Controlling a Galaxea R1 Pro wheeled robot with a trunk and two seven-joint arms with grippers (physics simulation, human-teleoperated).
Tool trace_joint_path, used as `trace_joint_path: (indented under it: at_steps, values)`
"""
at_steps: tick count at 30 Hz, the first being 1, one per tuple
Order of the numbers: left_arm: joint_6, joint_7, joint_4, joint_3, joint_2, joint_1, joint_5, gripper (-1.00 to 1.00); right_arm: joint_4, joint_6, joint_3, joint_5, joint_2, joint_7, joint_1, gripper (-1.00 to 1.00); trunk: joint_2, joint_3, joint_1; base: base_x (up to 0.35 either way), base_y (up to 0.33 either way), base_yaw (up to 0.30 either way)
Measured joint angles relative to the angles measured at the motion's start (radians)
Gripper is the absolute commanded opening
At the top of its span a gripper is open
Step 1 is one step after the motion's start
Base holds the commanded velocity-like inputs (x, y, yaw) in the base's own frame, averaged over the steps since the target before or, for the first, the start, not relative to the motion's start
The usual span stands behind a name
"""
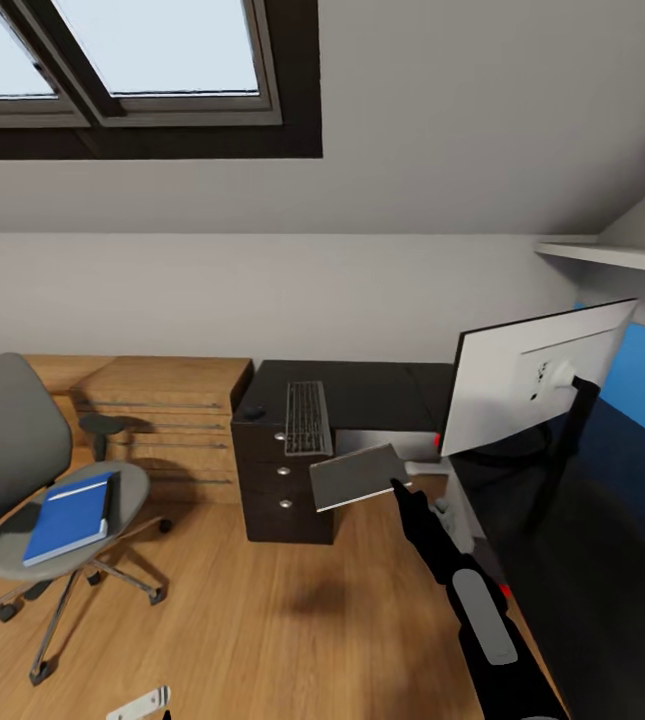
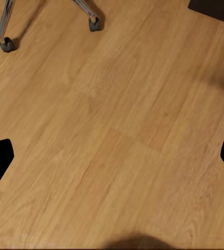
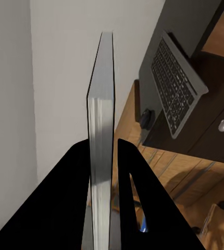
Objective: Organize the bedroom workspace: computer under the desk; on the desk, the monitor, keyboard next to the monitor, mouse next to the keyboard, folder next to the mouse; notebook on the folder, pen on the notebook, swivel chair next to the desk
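One notebook (image 1: 359,476) pinched in right fingers (image 3: 135,182), above open floor (image 1: 262,620).

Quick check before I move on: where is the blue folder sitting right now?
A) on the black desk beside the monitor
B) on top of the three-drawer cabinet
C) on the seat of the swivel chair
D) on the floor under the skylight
C: in the head view the folder lies flat on the grey seat of the swivel chair, well away from the desk.
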Motion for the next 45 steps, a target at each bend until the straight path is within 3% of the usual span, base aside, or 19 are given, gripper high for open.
trace_joint_path:
  at_steps: [28,30,33,37,40,41,42,45]
  values:
    - [-0.001,-0.001,0.003,-0.001,-0.001,0.000,-0.001,1.00,0.000,-0.008,0.006,-0.001,0.003,-0.003,0.000,-1.00,0.000,0.000,0.000,0.260,0.126,0.000]
    - [-0.001,-0.001,0.003,-0.002,-0.001,0.000,-0.001,1.00,-0.001,-0.017,0.009,-0.010,0.004,-0.007,0.000,-1.00,0.000,0.000,0.000,0.204,0.005,0.000]
    - [-0.001,-0.001,0.003,-0.002,-0.001,0.000,-0.001,1.00,-0.012,-0.048,0.011,-0.065,0.004,-0.051,-0.003,-1.00,0.000,0.000,0.000,0.184,0.002,0.000]
    - [-0.001,-0.002,0.003,-0.002,-0.002,0.000,-0.001,1.00,-0.014,-0.163,0.014,-0.175,0.004,-0.199,-0.047,-1.00,0.000,0.000,0.000,0.184,0.000,0.000]
    - [-0.002,-0.002,0.002,-0.003,-0.002,0.000,-0.002,1.00,0.003,-0.277,0.014,-0.200,0.005,-0.250,-0.086,-1.00,0.000,0.000,0.000,0.241,0.000,0.000]
    - [-0.002,-0.002,0.002,-0.002,-0.002,0.000,-0.002,1.00,0.024,-0.369,0.016,-0.208,0.005,-0.268,-0.103,-1.00,0.000,0.000,0.000,0.286,0.000,0.000]
    - [-0.002,-0.002,0.002,-0.003,-0.002,0.000,-0.002,1.00,0.031,-0.401,0.020,-0.212,0.005,-0.273,-0.106,-1.00,0.000,0.000,0.000,0.301,0.000,0.000]
    - [-0.002,-0.002,0.001,-0.003,-0.001,0.000,-0.003,1.00,0.096,-0.521,0.058,-0.223,0.003,-0.283,-0.117,-1.00,0.000,0.000,0.000,0.317,0.000,0.000]
